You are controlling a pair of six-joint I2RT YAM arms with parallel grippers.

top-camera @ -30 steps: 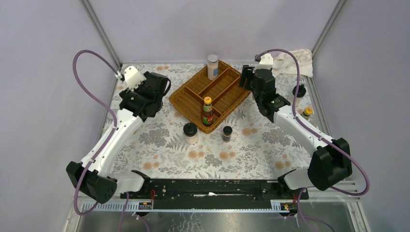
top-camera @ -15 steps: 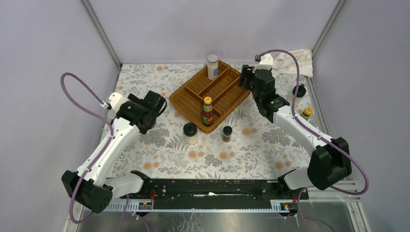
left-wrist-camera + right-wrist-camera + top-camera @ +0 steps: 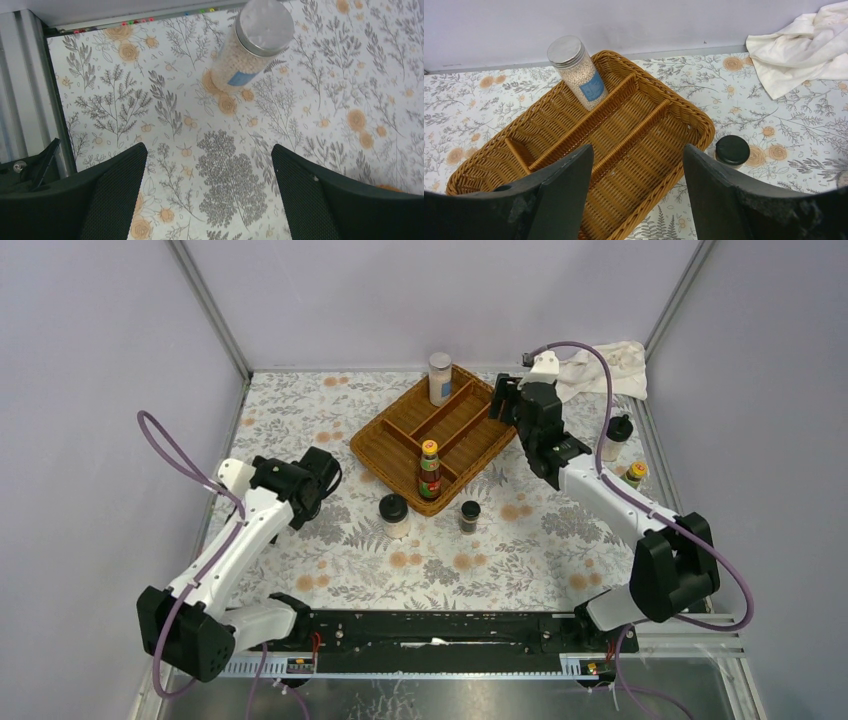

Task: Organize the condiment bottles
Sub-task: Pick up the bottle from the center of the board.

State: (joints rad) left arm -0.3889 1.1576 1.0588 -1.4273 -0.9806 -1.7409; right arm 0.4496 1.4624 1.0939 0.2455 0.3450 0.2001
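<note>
The wicker tray (image 3: 470, 445) holds a white blue-labelled shaker (image 3: 440, 378) in its back corner and a red-labelled, yellow-capped sauce bottle (image 3: 430, 470) in its near corner. Two black-lidded jars (image 3: 393, 515) (image 3: 469, 516) stand on the table in front of it. My right gripper (image 3: 503, 400) (image 3: 638, 150) hangs open above the tray's right edge (image 3: 704, 125), with the shaker (image 3: 576, 70) ahead. My left gripper (image 3: 322, 472) (image 3: 208, 155) is open over bare tablecloth. A second shaker (image 3: 255, 42) stands ahead of it in the left wrist view; it does not show from above.
At the right edge stand a black-lidded jar (image 3: 617, 437) and a yellow-capped bottle (image 3: 634, 475). A white cloth (image 3: 610, 365) (image 3: 804, 45) lies crumpled at the back right. A black-lidded jar (image 3: 732, 149) sits just right of the tray. A metal rail (image 3: 25, 95) borders the table.
My left arm has drawn back from beside the tray's left side towards the near left, and its jaws have opened wider. The right arm has edged slightly towards the tray.
</note>
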